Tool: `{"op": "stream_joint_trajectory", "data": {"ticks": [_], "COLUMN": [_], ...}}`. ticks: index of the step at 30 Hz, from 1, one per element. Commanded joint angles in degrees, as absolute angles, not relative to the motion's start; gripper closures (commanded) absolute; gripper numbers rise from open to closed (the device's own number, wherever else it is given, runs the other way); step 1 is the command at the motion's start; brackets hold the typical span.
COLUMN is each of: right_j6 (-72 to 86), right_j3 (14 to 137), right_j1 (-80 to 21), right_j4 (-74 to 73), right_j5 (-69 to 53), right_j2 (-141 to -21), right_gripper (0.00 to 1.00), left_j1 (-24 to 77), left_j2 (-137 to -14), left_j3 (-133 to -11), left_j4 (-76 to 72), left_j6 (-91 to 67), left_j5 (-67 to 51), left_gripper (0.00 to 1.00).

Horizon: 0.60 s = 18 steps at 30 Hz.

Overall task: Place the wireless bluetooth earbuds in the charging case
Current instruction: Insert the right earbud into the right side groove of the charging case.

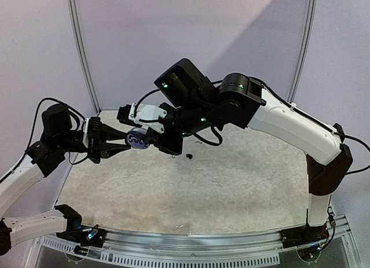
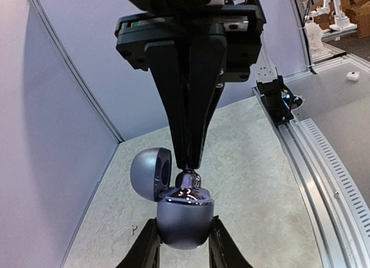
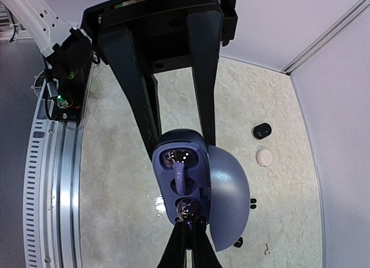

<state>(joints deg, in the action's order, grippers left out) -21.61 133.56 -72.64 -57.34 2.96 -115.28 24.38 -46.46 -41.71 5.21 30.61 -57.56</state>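
In the left wrist view, the blue-grey charging case (image 2: 184, 221) is seen clamped between the two fingers of the left end effector (image 2: 182, 245), which are closed to the width of the case body, one finger on each flank. The case is held above the table (image 2: 248, 181), with its domed lid (image 2: 149, 174) swung open to one side. Just above the open case, the right end effector (image 2: 188, 164) is seen with its fingers drawn narrowly together, and a small glossy earbud (image 2: 188, 179) is pinched at their tips, touching the rim of the case cavity. In the right wrist view, one glossy bud (image 3: 176, 157) is seen seated in the far well of the case, while the pinched earbud is at the near well, directly at the fingertips. Farther off on the table, a small black case (image 3: 262, 130) and a whitish case (image 3: 264, 157) lie just beside each other near the wall.
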Motion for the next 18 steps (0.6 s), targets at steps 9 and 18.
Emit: {"op": "stream_joint_trajectory", "data": {"ticks": [9,18], "right_j6": [-25.5,-26.3], "right_j3": [134.6,134.6], "right_j1": [-72.8,-72.8], "right_j4": [-54.1,-52.9], "right_j5": [6.3,7.7], "right_j2": [-117.1,-117.1], "right_gripper": [0.93,0.87], "left_j1": [25.5,25.4], "left_j2": [-45.8,-45.5], "left_j3": [-40.6,-39.8], "left_j4": [1.1,1.0], "left_j6": [30.0,28.0], "left_j5": [-59.5,-58.6], "left_gripper": [1.0,1.0]}}
